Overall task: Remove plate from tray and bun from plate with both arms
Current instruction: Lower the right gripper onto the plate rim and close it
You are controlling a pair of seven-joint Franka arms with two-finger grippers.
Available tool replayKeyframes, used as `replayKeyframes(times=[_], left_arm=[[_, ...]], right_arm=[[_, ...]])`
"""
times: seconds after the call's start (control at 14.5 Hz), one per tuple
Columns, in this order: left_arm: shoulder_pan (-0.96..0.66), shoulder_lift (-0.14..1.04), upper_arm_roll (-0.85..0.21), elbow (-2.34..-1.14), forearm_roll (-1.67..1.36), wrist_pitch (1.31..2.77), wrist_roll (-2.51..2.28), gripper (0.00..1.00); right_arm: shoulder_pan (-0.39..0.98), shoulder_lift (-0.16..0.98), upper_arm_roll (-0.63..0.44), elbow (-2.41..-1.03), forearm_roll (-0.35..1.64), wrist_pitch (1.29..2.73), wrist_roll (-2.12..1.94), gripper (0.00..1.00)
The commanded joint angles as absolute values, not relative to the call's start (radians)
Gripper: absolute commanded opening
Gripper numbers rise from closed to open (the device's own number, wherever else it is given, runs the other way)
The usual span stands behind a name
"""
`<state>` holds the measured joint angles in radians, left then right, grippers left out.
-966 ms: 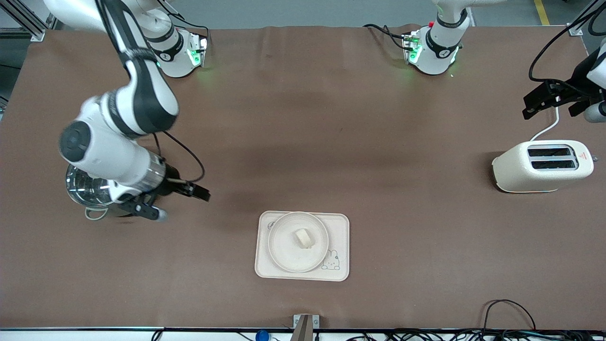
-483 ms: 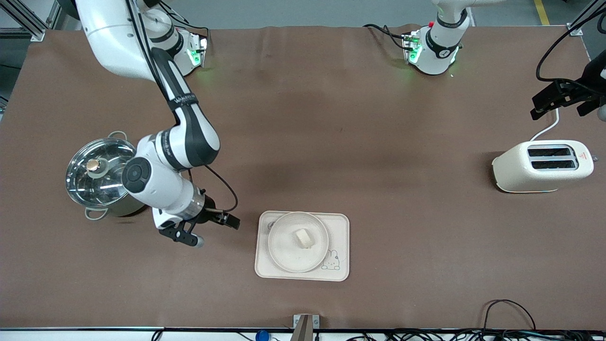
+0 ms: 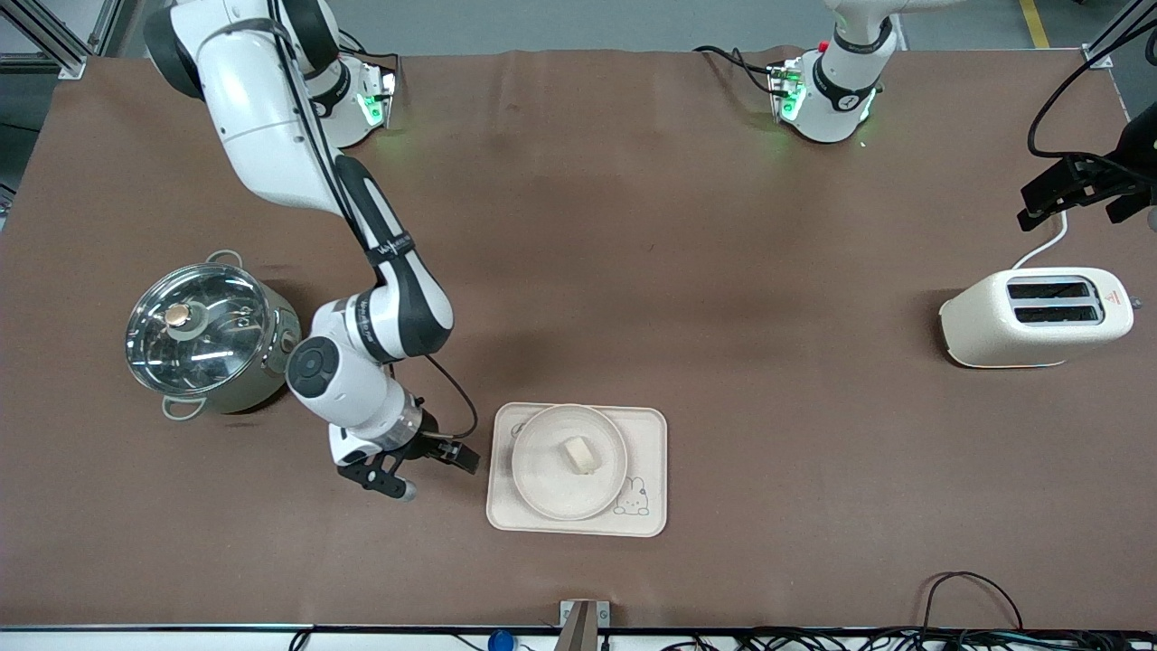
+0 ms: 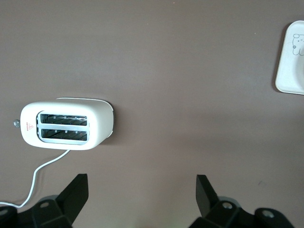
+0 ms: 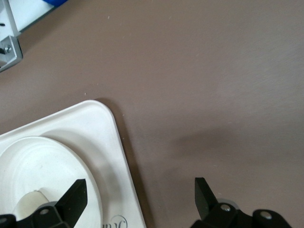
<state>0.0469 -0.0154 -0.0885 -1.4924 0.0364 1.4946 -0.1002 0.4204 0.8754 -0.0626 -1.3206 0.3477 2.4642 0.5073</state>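
Observation:
The round cream plate (image 3: 542, 479) lies on the rectangular rabbit tray (image 3: 651, 434). The small pale bun (image 3: 579, 454) sits on the plate near its middle. My right gripper (image 3: 432, 472) is open and empty, low over the table beside the tray's edge toward the right arm's end. In the right wrist view its jaws (image 5: 140, 190) straddle the tray's rim (image 5: 107, 123), with the plate (image 5: 42, 161) partly in view. My left gripper (image 3: 1074, 206) is open and empty, up over the toaster's cord at the left arm's end. Its fingers show wide apart in the left wrist view (image 4: 142, 187).
A steel pot with a glass lid (image 3: 203, 334) stands at the right arm's end, close to the right arm's wrist. A cream toaster (image 3: 1035, 316) with a white cord stands at the left arm's end; it also shows in the left wrist view (image 4: 66, 124).
The right arm swung away from over the pot toward the tray, and its gripper came down beside the tray's edge. The left gripper drifted slightly toward the table's end.

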Motion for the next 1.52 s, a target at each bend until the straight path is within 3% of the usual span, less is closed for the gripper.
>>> replayKeyframes(times=[0.0, 0.48, 1.03, 1.45], left_arm=[[0.061, -0.008, -0.094, -1.476, 0.046, 1.483, -0.104, 1.00], [0.054, -0.014, -0.104, -1.479, 0.037, 1.471, -0.104, 1.00], [0.045, 0.015, -0.132, -1.479, 0.040, 1.482, -0.106, 1.00], [0.043, 0.054, -0.146, -1.477, 0.041, 1.511, -0.107, 1.00]], right_arm=[[0.436, 0.925, -0.054, -1.238, 0.370, 2.460, 0.525, 0.99], [0.508, 1.022, -0.055, -1.131, 0.367, 2.474, 0.558, 0.92], [0.517, 1.043, -0.057, -1.144, 0.357, 2.534, 0.488, 0.54], [0.511, 1.048, -0.057, -1.155, 0.357, 2.539, 0.414, 0.31]])
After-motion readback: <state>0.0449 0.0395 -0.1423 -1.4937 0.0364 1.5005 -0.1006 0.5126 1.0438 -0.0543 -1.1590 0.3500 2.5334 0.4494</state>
